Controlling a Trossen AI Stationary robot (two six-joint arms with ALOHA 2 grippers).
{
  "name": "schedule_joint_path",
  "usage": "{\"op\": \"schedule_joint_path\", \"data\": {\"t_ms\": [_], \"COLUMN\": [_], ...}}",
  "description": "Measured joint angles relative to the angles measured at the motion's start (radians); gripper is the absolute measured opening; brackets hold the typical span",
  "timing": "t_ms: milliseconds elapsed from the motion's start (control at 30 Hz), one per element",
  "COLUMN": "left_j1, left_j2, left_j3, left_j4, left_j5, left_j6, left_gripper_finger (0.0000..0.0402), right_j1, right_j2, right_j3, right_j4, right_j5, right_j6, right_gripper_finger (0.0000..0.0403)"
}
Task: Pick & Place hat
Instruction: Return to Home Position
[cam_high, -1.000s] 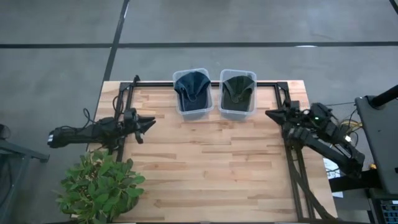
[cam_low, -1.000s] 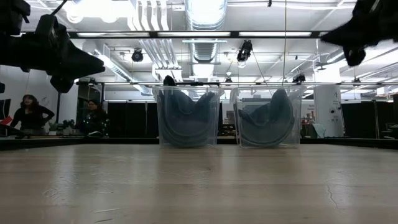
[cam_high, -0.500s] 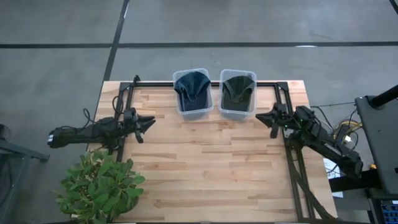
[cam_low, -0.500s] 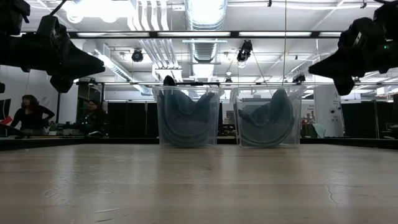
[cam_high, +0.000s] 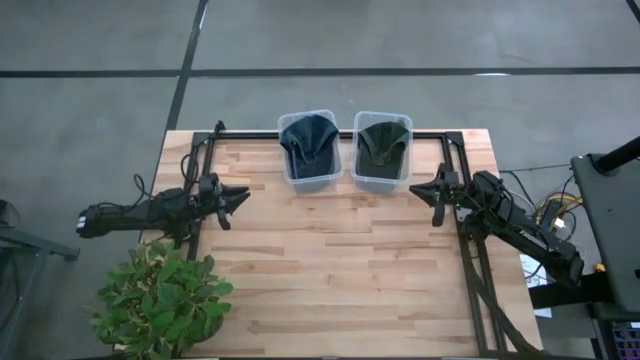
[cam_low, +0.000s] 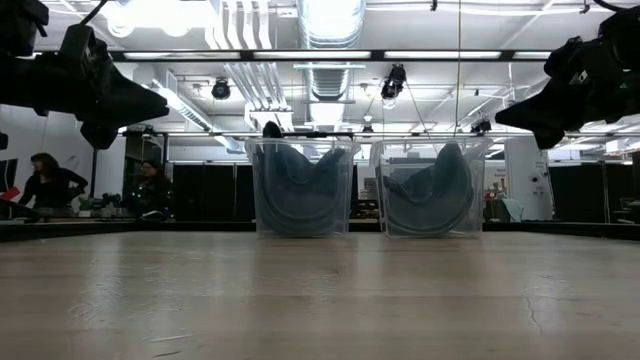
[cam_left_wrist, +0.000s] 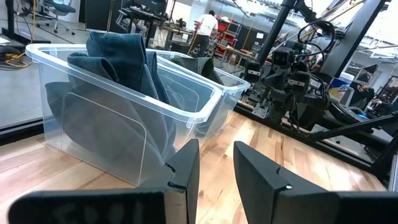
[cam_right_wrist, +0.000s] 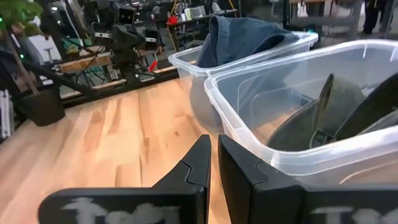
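Two dark arms hang over a wooden surface (cam_high: 330, 270), one at each side. Far to the left of the left bin (cam_high: 309, 185), and nearer the front edge, a leafy green plant (cam_high: 160, 300) sits at the corner. The left arm (cam_high: 150, 211) is also well to the left of the left bin, up off the wood, and it points toward the bin. The left jaws are spread a little, with a small gap between them, and they pinch nothing. The left bin is clear plastic and stands at the back edge of the surface. The blue cap (cam_high: 308, 140) lies bunched up inside it, and a bit of it pokes above the rim. Just to the right of the left bin, with a thin gap between them, stands the right bin (cam_high: 381, 186), also clear. The gray cap (cam_high: 382, 145) lies inside that one. Farther right of the left bin, past the right bin, the right arm (cam_high: 510, 220) hangs in the air and points back toward it. The right jaws are almost pressed together, with only a thin slit between them, and they pinch nothing.
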Motion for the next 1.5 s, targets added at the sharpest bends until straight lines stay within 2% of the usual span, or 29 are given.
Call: {"op": "schedule_joint_path", "data": {"t_ms": [500, 733, 900, 1233, 1500], "left_j1": [-0.001, -0.001, -0.001, -0.001, -0.001], "left_j2": [0.000, 0.000, 0.000, 0.000, 0.000], "left_j3": [-0.001, -0.002, -0.002, -0.002, -0.002], "left_j4": [0.002, 0.003, 0.003, 0.003, 0.003], "left_j5": [0.000, 0.000, 0.000, 0.001, 0.001], "left_j6": [-0.001, -0.002, -0.002, -0.002, -0.002], "left_gripper_finger": [0.0092, 0.0092, 0.0092, 0.0092, 0.0092], "right_j1": [0.000, 0.000, 0.000, 0.000, 0.000], "right_j2": [0.000, -0.001, -0.001, 0.001, 0.001], "right_j3": [-0.010, -0.020, -0.020, -0.020, -0.020], "right_j4": [0.048, 0.085, 0.084, 0.082, 0.081], "right_j5": [0.007, 0.160, 0.184, 0.183, 0.183], "right_j6": [-0.158, -0.178, -0.230, -0.161, -0.169], "right_gripper_finger": [0.0027, 0.0027, 0.0027, 0.0027, 0.0027]}}
